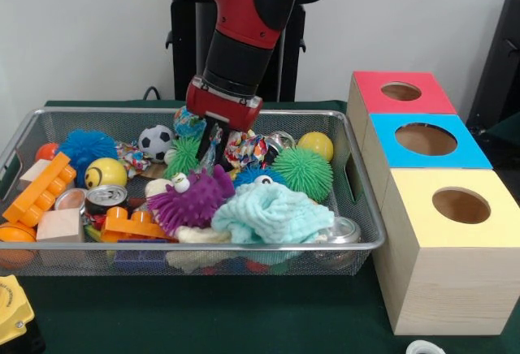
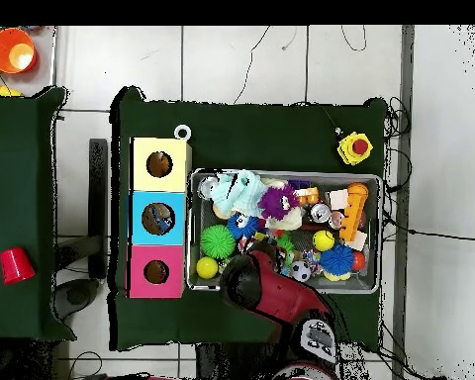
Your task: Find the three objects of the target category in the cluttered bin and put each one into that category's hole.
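A wire mesh bin (image 1: 357, 244) holds a jumble of toys. My gripper (image 1: 214, 151) reaches down into its back middle, among a multi-coloured cloth (image 1: 244, 148) and a small green spiky ball (image 1: 185, 157). Its tips are buried in the clutter. Around it lie a purple spiky toy (image 1: 195, 200), a mint plush (image 1: 272, 212), a large green spiky ball (image 1: 302, 171), a yellow ball (image 1: 315, 144) and a soccer ball (image 1: 154, 140). Beside the bin stand a red box (image 1: 370, 94), a blue box (image 1: 471, 155) and a yellow box (image 1: 414, 216), each with a round hole. In the overhead view the arm (image 2: 266, 292) hides the gripper.
At the bin's left are a blue spiky ball (image 1: 85, 147), a smiley ball (image 1: 106, 173), an orange brick (image 1: 41, 189), a can (image 1: 106, 198) and a wooden block (image 1: 59, 226). A yellow emergency button (image 2: 354, 148) sits in front of the bin (image 2: 380, 233). A red cup (image 2: 17, 264) stands on another table.
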Robot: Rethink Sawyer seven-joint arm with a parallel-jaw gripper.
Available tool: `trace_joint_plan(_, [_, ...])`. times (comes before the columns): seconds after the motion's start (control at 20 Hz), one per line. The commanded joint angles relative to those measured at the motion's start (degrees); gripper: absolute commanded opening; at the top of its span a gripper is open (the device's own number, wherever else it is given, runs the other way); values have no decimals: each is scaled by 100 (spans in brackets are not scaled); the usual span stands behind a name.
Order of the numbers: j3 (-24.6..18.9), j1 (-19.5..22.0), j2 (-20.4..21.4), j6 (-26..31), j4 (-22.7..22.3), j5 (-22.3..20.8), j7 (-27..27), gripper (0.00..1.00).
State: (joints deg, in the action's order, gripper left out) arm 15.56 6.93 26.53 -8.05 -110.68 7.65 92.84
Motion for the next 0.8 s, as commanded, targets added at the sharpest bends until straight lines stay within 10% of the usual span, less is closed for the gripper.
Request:
trace_joint_plan(0.05, [-178, 130, -14, -318, 328, 125, 1164, 0])
trace_joint_plan(0.4, [244, -216, 1474, 738, -556, -143, 891, 0])
trace_joint_plan(0.8, [-862, 156, 2867, 1608, -1471, -148, 986, 0])
